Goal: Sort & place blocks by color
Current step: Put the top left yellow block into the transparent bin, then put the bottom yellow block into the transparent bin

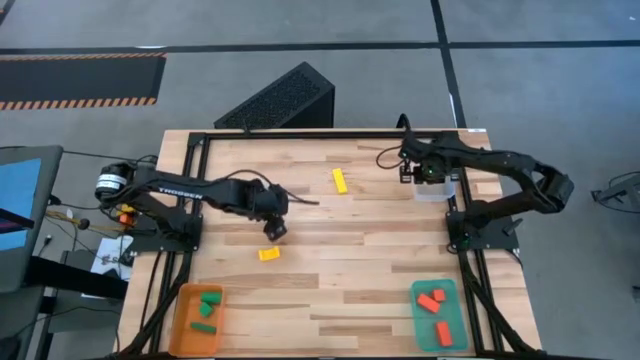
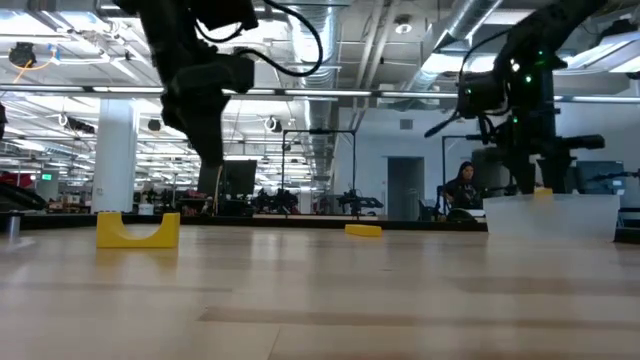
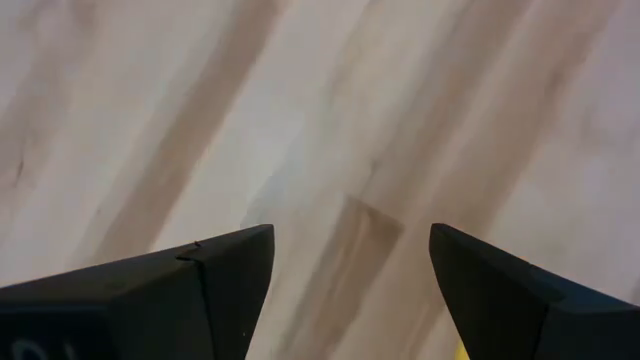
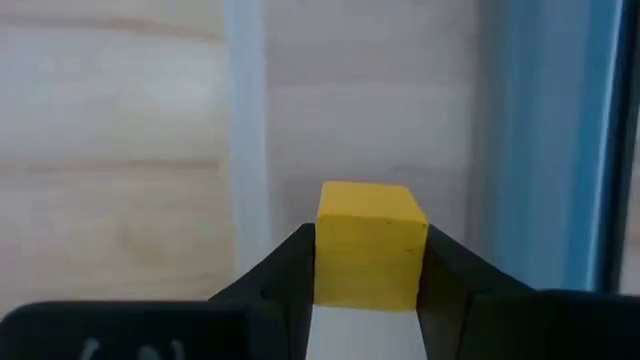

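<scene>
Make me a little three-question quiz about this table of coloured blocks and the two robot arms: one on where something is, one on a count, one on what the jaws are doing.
1. Where are the green blocks?
A. In the orange tray
B. In the teal tray
C. Loose on the table

2. How many red blocks lie in the teal tray?
A. One
B. Three
C. Five

3. What is the right gripper doing?
A. Hanging empty and wide
B. Resting on the table
C. Holding a yellow block over the clear tray

Answers:
1 A: the green blocks lie in the orange tray at the table's near left corner.
2 B: three red blocks show in the teal tray.
3 C: the right gripper has its jaws against both sides of a yellow block, above the clear tray. The left gripper stands open and empty over the table.
</scene>
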Controlling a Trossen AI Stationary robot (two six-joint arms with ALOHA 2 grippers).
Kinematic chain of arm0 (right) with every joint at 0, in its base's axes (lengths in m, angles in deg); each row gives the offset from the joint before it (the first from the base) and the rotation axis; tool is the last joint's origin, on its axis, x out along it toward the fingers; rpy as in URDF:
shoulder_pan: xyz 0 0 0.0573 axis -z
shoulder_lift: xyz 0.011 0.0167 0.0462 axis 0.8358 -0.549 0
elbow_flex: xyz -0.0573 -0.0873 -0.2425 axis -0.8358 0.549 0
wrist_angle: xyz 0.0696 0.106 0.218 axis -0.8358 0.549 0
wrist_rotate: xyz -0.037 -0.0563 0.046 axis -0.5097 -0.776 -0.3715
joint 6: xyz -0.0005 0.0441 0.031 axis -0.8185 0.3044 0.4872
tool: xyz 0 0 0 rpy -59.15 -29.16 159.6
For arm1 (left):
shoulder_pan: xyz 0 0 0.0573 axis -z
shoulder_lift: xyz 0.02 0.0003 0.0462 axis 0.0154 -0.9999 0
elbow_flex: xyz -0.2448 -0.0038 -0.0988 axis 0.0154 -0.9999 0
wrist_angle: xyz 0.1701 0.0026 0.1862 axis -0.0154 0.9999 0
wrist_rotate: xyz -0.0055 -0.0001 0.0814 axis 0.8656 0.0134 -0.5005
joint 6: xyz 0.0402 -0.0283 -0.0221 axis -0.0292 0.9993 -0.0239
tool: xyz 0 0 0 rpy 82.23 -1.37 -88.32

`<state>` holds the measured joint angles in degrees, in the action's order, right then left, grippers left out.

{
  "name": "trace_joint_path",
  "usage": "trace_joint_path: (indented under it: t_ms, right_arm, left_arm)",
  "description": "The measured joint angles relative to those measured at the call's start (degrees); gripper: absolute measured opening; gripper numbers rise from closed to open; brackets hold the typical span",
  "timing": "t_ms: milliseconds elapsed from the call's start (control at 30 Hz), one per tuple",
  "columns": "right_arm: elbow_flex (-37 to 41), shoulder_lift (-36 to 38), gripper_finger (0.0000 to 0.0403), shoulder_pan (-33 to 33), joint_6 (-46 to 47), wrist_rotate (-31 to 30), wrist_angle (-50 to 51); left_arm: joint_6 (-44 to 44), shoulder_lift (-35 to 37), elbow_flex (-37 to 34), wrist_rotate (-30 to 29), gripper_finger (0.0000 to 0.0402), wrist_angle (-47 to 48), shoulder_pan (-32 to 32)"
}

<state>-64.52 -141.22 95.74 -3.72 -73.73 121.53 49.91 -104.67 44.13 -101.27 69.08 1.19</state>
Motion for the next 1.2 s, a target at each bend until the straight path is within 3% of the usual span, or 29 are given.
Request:
trace_joint_path:
  t_ms: [300,533,833,1200]
  right_arm:
    - [5.0,-0.1,0.0183,3.0,-0.2,0.0,-5.4]
    - [5.0,0.0,0.0233,2.9,-0.4,-0.9,-5.7]
    - [5.0,1.9,0.0244,-3.5,1.2,-0.9,-6.0]
    - [4.9,11.5,0.0244,-11.5,8.5,-1.0,-6.9]
  left_arm:
    - [-1.4,0.0,-1.0,0.7,0.0252,4.0,5.0]
    - [-0.9,0.0,-8.0,9.7,0.0252,-0.3,5.7]
    - [-3.2,0.0,-9.6,15.5,0.0252,-4.2,10.4]
    - [-1.8,-0.8,-17.6,13.0,0.0252,-12.0,12.6]
